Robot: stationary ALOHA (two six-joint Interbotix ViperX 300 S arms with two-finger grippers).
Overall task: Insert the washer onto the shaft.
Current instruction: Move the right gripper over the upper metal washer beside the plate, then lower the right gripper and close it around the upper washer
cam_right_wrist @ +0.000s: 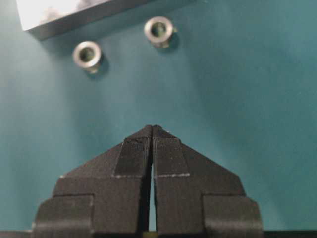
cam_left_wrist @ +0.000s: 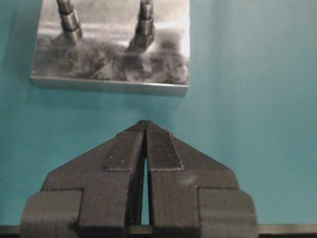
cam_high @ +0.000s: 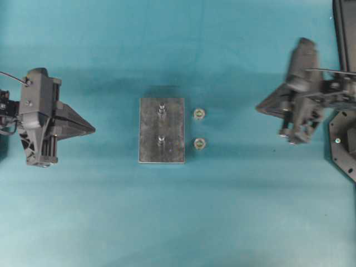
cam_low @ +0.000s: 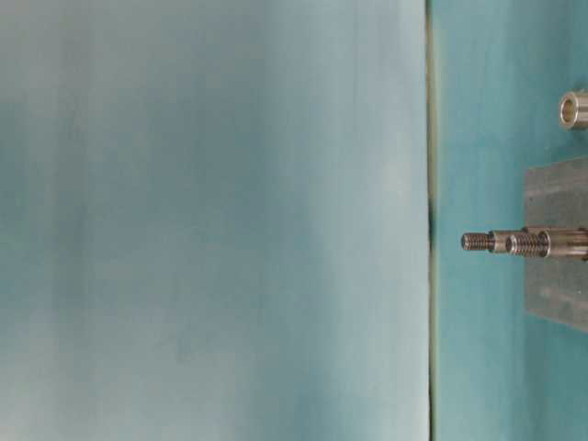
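A grey metal plate (cam_high: 161, 153) lies mid-table with two upright threaded shafts, one at the far side (cam_high: 162, 109) and one at the near side (cam_high: 161, 139). Two small metal washers lie on the cloth just right of the plate, one (cam_high: 199, 114) above the other (cam_high: 199, 143). They also show in the right wrist view (cam_right_wrist: 159, 29) (cam_right_wrist: 87, 54). My left gripper (cam_high: 92, 129) is shut and empty, well left of the plate. My right gripper (cam_high: 258, 107) is shut and empty, well right of the washers. The left wrist view shows the plate (cam_left_wrist: 111, 67) ahead of the shut fingertips (cam_left_wrist: 144, 123).
The teal cloth covers the whole table. A black arm base (cam_high: 345, 144) stands at the right edge. The table-level view shows the shafts (cam_low: 514, 242) and one washer (cam_low: 573, 109) at its right side.
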